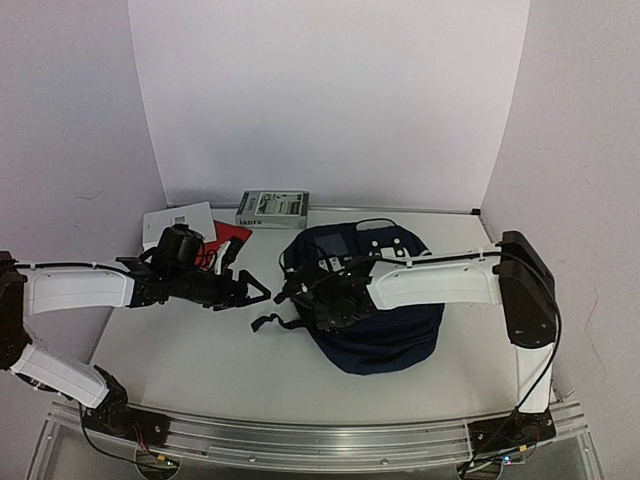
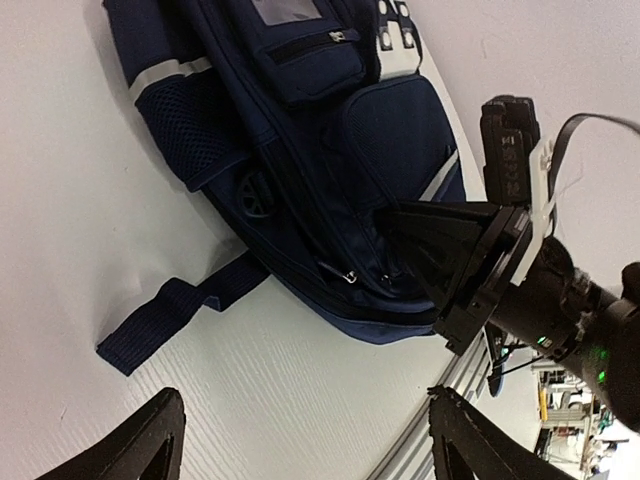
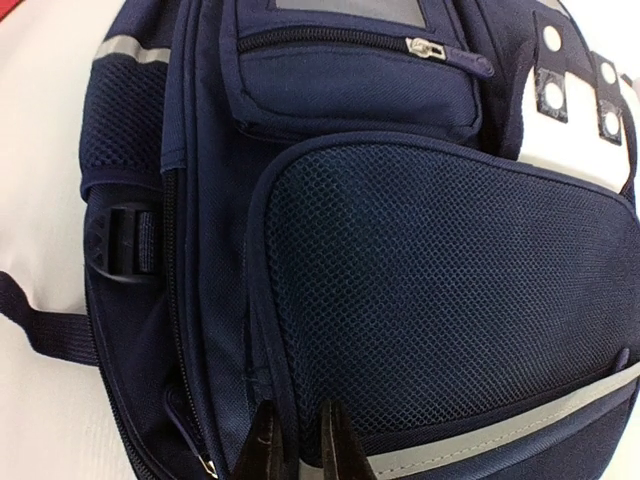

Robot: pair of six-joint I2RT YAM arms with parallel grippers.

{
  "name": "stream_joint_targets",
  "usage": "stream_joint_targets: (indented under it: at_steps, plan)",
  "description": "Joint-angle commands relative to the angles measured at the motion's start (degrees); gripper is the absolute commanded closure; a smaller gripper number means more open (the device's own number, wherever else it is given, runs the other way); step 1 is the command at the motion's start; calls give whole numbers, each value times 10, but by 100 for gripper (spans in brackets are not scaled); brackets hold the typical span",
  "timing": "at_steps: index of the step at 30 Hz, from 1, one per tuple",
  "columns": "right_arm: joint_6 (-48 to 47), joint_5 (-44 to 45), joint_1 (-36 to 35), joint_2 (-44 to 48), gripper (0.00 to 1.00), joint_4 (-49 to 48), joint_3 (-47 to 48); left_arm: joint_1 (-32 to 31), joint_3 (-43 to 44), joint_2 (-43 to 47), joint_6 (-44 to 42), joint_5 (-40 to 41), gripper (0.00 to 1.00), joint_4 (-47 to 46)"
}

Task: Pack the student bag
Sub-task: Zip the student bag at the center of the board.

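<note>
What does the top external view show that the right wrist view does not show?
Only the top view: the open left gripper, a grey box, a white booklet and a red item. Only the right wrist view: a mesh pocket, a zip pull and a black side buckle, seen up close. Both: the navy student bag.

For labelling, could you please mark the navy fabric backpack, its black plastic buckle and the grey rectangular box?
navy fabric backpack (image 3: pixel 440 290): right wrist, mesh pocket
black plastic buckle (image 3: pixel 115 245): right wrist, its centre
grey rectangular box (image 1: pixel 272 208): top external, printed face
</note>
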State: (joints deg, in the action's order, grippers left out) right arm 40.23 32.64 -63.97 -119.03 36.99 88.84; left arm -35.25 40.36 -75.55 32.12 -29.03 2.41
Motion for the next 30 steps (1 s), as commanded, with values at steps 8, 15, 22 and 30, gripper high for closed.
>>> stream_joint_targets:
  at_steps: [8, 15, 22, 30]
  plan:
    - [-47, -85, 52, 162, 100, -42, -8, -36, 45, -91, -130, -71, 20, -138]
    - [-44, -176, 91, 199, 100, -90, -43, -96, 89, -143, -175, -39, 35, -161]
    - [-37, -201, 104, 205, 100, -108, -52, -124, 109, -188, -158, -47, 48, -220]
    - [-32, -231, 114, 208, 100, -137, -60, -130, 123, -255, -125, -70, 64, -282]
